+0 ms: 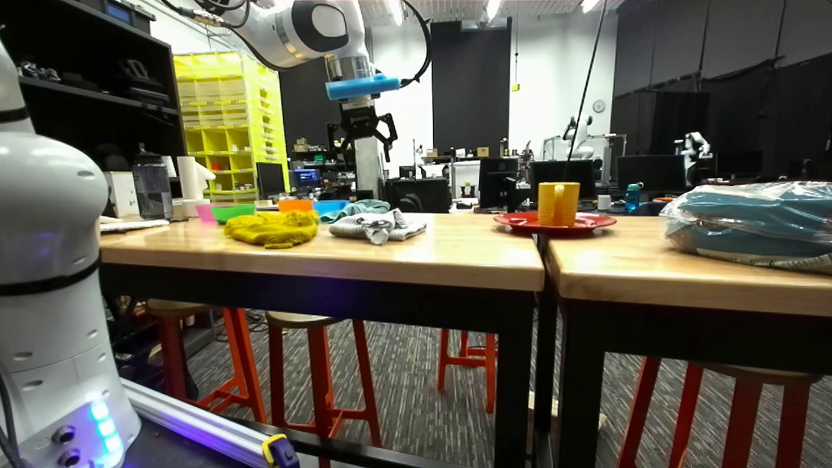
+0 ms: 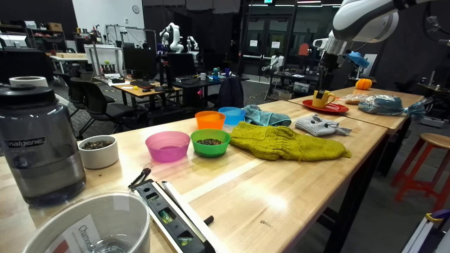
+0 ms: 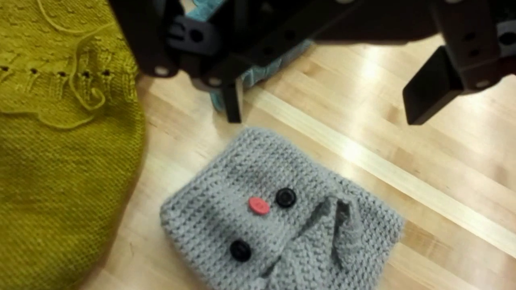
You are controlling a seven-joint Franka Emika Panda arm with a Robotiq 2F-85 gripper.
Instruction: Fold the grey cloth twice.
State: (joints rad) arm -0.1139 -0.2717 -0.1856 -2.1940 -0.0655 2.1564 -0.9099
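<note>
The grey knitted cloth [image 3: 225, 193] lies on the wooden table in the wrist view. It has two black buttons, a pink button and a loose bunched flap on top. It also shows in both exterior views [image 1: 374, 227] [image 2: 316, 126], with the flap toward the table's front edge. My gripper [image 3: 324, 121] is open, its two fingers wide apart with nothing between them. In the wrist view the left finger [image 3: 233, 106] appears just beyond the cloth's upper corner. In both exterior views the gripper [image 1: 361, 149] [image 2: 319, 94] hangs well above the table, not touching the cloth.
A mustard knit [image 3: 68, 169] lies left of the grey cloth, and a teal cloth [image 2: 267, 116] lies behind it. Pink [image 2: 167, 146], green [image 2: 210, 149], orange [image 2: 211, 121] and blue bowls [image 2: 232, 115] stand nearby. A red plate [image 2: 337, 109] holds a yellow mug [image 1: 559, 203].
</note>
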